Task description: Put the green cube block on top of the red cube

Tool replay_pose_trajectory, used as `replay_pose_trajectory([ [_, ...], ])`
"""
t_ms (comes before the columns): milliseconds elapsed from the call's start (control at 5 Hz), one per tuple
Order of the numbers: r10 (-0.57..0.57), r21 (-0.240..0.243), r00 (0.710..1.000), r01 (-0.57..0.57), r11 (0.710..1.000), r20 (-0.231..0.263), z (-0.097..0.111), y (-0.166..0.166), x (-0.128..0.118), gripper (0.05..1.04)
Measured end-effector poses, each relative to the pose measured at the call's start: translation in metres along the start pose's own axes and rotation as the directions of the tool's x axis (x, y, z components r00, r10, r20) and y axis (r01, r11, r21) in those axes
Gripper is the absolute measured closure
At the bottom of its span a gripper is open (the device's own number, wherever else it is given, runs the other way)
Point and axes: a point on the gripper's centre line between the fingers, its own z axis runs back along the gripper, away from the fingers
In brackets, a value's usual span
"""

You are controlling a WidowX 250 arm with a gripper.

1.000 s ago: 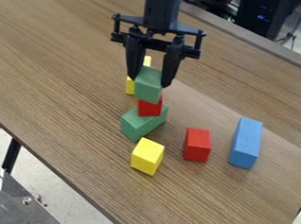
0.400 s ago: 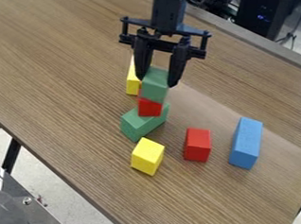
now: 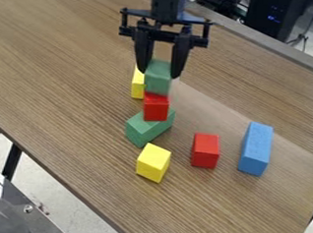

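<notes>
jaws grip grn cube (image 3: 157, 78) over red cube (image 3: 155, 107) atop grn blk (image 3: 142, 131)

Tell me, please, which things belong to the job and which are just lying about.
Job: gripper, green cube, red cube below it, green block under that.

Lying about: front yellow block, separate red block, blue block, rear yellow block.

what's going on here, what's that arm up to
A black robot arm has a green cube in its pincer, right over a red cube that sits on a longer green block. The pincer hasn't let go, and I can't tell whether the two cubes touch. Around them on the table are two yellow blocks, another red one and a blue one.
</notes>
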Motion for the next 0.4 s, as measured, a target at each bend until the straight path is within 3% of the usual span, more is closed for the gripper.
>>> replay_pose_trajectory([
  [400, 0.014, -0.007, 1.000, -0.014, 1.000, 0.001, 0.0006, 0.0057, 0.0019, 0.529],
])
